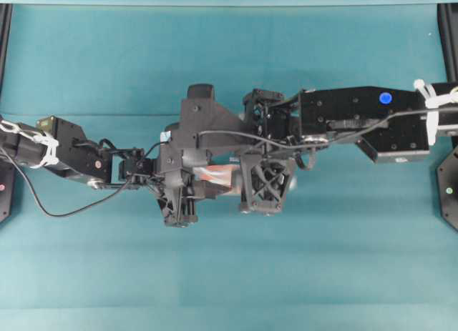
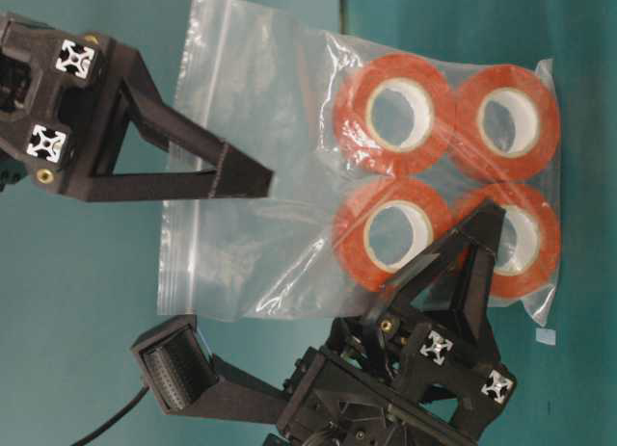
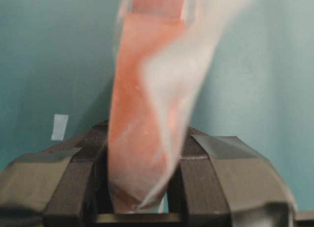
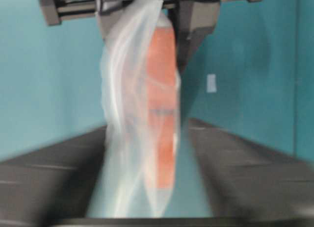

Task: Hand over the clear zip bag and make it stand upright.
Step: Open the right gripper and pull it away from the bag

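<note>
Teal worktop [image 1: 229, 59] lies under both arms, which meet over its middle, about evenly between its left and right edges. The clear zip bag [image 2: 270, 234] hangs edge-on between them, so the overhead view shows only a narrow strip of it. Four orange-red rolls [image 2: 395, 114] with white cores sit two by two at one end of the bag, and the other end is flat, crinkled film. The left end effector [image 3: 142, 188] pinches the bag, with plastic and orange roll filling the gap between its fingers. The right end effector [image 4: 147, 178] stands spread wide, one blurred finger on each side of the film and neither pressing on it. I cannot tell whether the bag's lower edge touches the worktop. A small pale patch [image 3: 60, 127] is stuck to the worktop nearby.
</note>
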Tool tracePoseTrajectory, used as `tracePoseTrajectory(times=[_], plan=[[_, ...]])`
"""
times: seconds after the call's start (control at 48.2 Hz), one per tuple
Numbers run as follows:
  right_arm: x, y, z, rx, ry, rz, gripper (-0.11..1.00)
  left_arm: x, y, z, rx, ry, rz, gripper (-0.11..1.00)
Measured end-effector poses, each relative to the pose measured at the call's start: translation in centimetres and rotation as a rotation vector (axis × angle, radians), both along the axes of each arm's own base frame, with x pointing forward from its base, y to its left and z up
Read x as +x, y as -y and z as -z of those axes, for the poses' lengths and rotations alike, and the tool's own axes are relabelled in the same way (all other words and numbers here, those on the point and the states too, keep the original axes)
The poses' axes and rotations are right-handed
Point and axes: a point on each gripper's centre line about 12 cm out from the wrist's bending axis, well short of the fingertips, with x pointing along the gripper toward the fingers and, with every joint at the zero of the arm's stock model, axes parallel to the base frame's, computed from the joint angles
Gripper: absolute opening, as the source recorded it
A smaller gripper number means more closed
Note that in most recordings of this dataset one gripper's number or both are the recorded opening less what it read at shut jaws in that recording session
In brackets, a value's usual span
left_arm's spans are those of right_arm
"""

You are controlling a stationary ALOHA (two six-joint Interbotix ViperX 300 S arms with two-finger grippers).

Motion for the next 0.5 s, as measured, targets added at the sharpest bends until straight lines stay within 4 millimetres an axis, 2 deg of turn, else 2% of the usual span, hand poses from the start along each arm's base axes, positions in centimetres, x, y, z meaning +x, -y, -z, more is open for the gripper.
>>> tracePoseTrajectory(times=[0.498], plan=[[-0.9,-0.2,-1.5,0.007,0.032,0.013,0.87,0.0,0.0,0.0,0.001,0.000,0.001,0.23]])
